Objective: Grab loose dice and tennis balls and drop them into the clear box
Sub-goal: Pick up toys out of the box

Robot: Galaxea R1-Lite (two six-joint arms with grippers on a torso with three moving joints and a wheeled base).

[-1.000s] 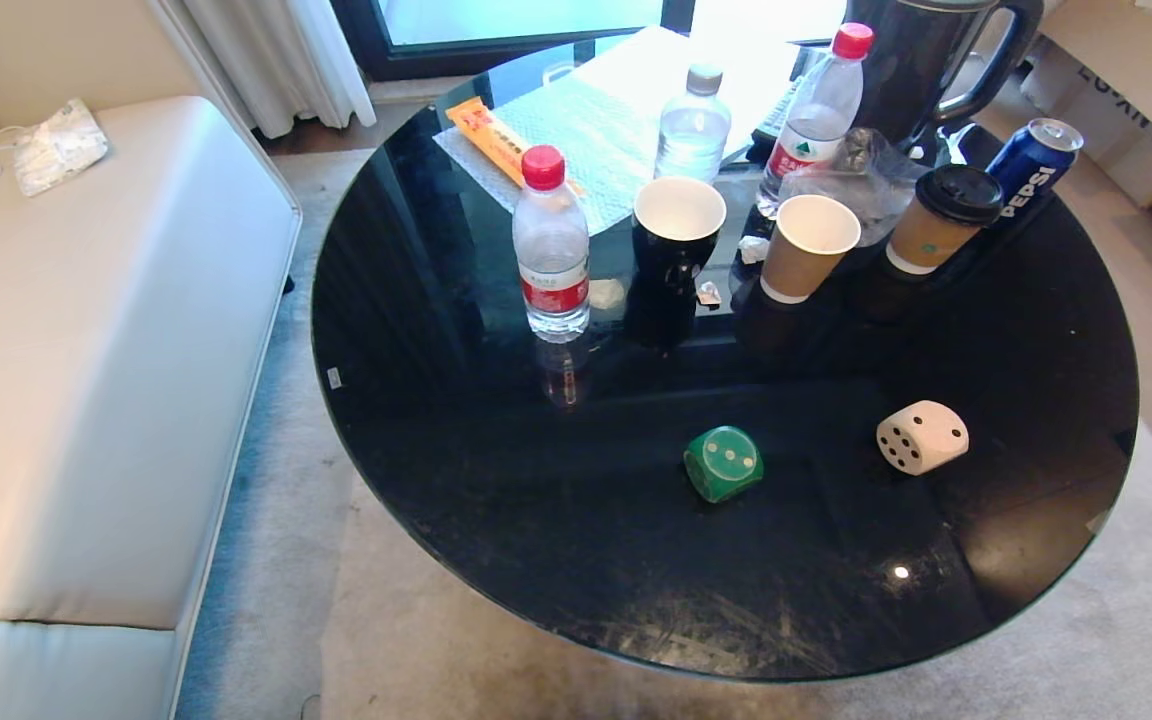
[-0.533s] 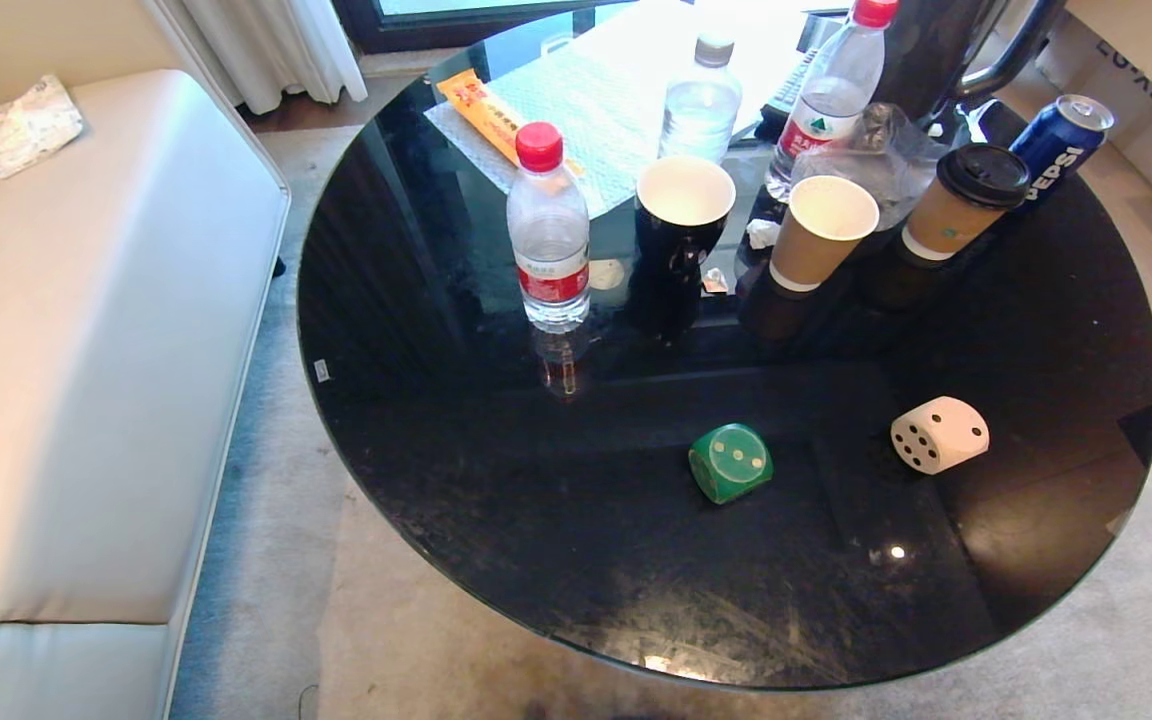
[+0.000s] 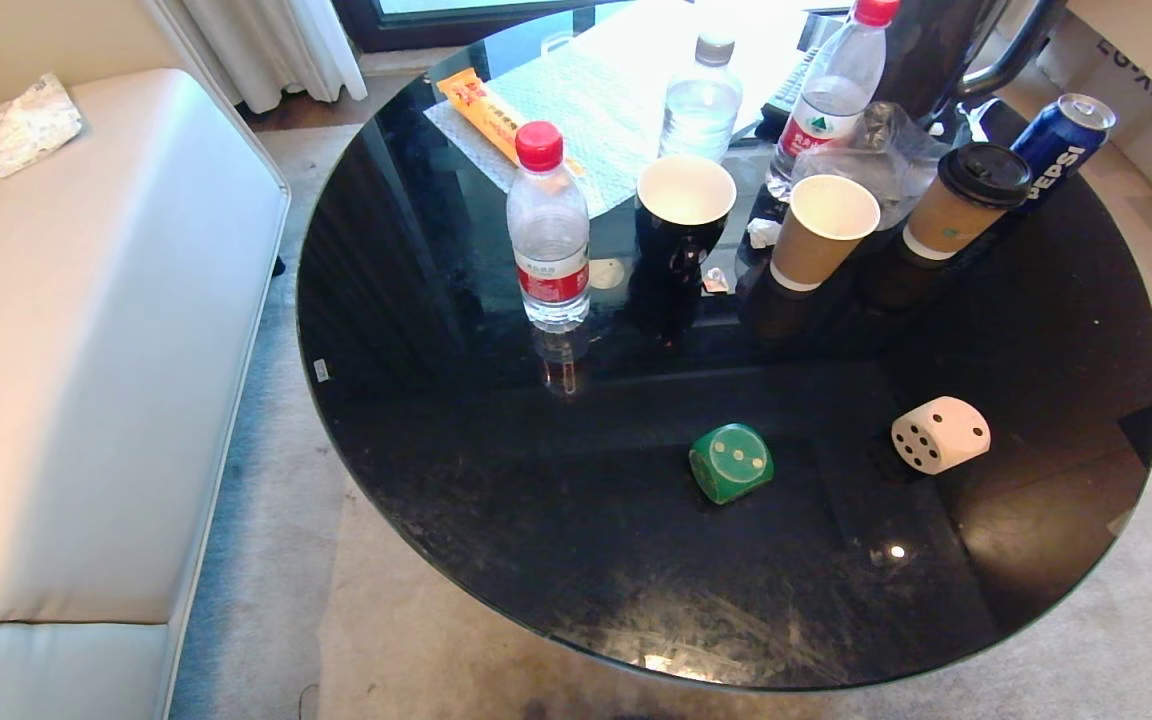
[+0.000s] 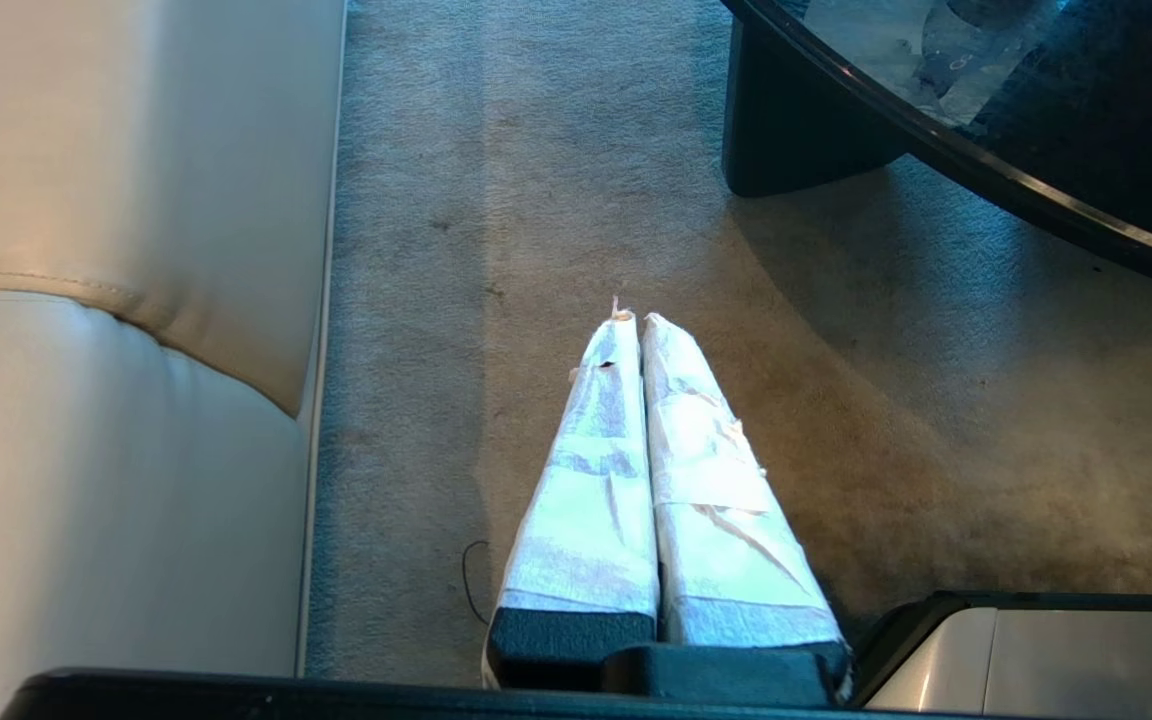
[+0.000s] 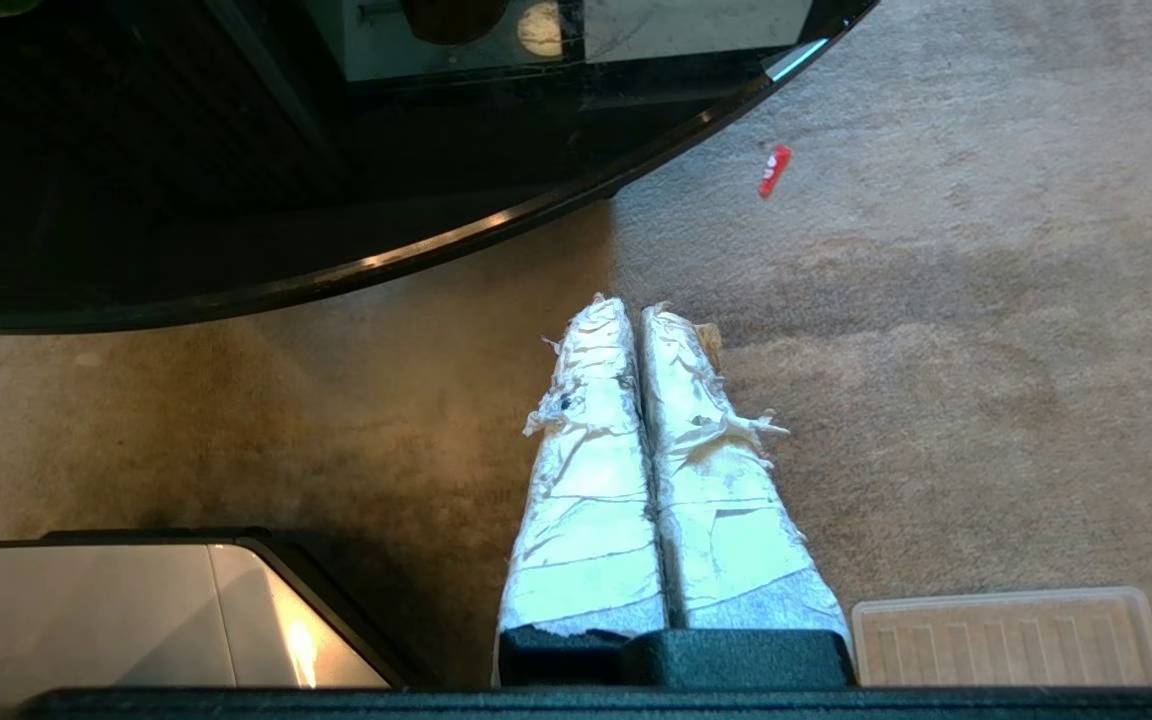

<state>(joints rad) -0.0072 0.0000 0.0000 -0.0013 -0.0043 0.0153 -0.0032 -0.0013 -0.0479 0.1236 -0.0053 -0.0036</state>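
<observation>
Black glass forms the round table (image 3: pixel 456 480), which serves as the reference for all positions below. Two of the dice rest on its near half: the dark green die (image 3: pixel 731 462) lies near the middle of the near half, and the beige die (image 3: pixel 940 434) lies to the right of it, well apart, closer to the table's right rim. Both sit flat on the glass, touching nothing else.

On the far half of the table stand a water bottle with a red cap (image 3: pixel 548 230), a black cup (image 3: pixel 684 215), an open paper cup (image 3: pixel 816 245), a lidded paper cup (image 3: pixel 966 205) and a blue can (image 3: pixel 1061 145), grouped in a loose row behind the dice. The tennis balls are not visible in any view.

Neither arm appears in the head view. The left gripper (image 4: pixel 633 318) hangs over the carpet (image 4: pixel 536 180) beside the table's left edge, between the table and a pale sofa (image 4: pixel 116 200); its taped fingers are pressed together and hold nothing. The right gripper (image 5: pixel 634 305) hangs over the carpet off the table's near right rim, fingers likewise pressed together and empty. The ribbed clear box stands on the carpet just beside the right gripper.
</observation>
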